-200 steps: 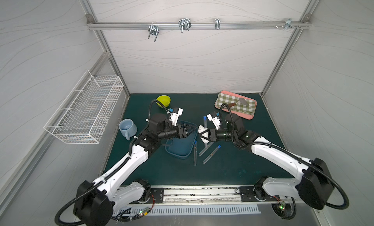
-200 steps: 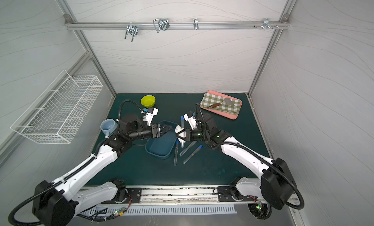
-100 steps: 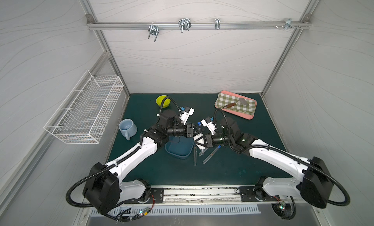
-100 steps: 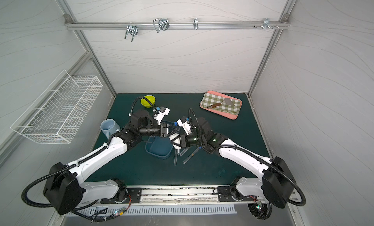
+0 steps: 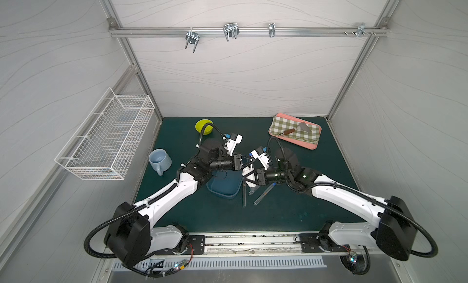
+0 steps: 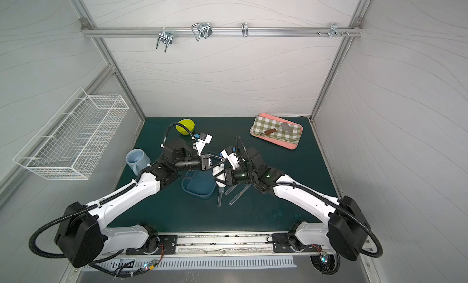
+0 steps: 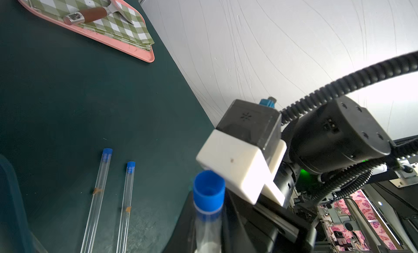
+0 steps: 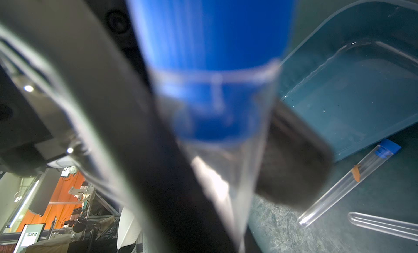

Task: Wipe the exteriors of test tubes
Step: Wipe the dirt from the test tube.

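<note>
Tube (image 7: 208,220) aloft near tub (image 5: 222,189), cap end clamped in closed left gripper (image 5: 249,163); right gripper (image 5: 249,179), just beyond along its long axis, pinching white wipe (image 5: 246,171) round the body. Next, likely: slides wipe lengthwise, away from cap.

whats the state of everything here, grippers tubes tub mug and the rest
left gripper: shut on held test tube near its cap
right gripper: shut on white wipe
held test tube: capped, lifted off the mat
white wipe: bunched in right gripper
other test tubes: three, lying flat on mat
blue tub: open, holds clear liquid
mug: upright
bowl: upright
spatula: lying on checked cloth in pink tray
</note>
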Motion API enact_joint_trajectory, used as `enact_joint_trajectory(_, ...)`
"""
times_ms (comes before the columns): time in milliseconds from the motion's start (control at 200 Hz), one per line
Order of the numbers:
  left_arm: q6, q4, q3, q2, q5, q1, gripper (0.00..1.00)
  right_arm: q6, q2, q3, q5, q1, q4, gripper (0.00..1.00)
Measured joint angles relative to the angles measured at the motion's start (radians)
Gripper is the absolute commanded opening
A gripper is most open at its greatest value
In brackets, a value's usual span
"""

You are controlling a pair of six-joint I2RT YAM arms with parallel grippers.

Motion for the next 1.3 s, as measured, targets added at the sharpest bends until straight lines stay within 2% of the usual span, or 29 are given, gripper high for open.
enact_joint_trajectory(485, -0.024, 0.041, -0.006, 0.0, -0.027, -0.003, 0.08, -0.021, 0.02, 0.058, -0.02, -0.072, 0.002, 0.2)
enact_joint_trajectory(705, -0.024, 0.025, -0.006, 0.0, -0.028, 0.005, 0.08, -0.008, 0.014, 0.03, -0.024, -0.056, 0.035, 0.19)
enact_joint_trajectory(995, -0.024, -0.026, -0.006, 0.001, -0.006, 0.026, 0.09, 0.06, -0.05, -0.097, 0.054, 0.023, 0.112, 0.19)
enact_joint_trajectory(1301, -0.032, 0.0, -0.006, 0.001, -0.023, 0.048, 0.09, 0.037, 0.035, -0.008, 0.023, -0.017, 0.088, 0.19)
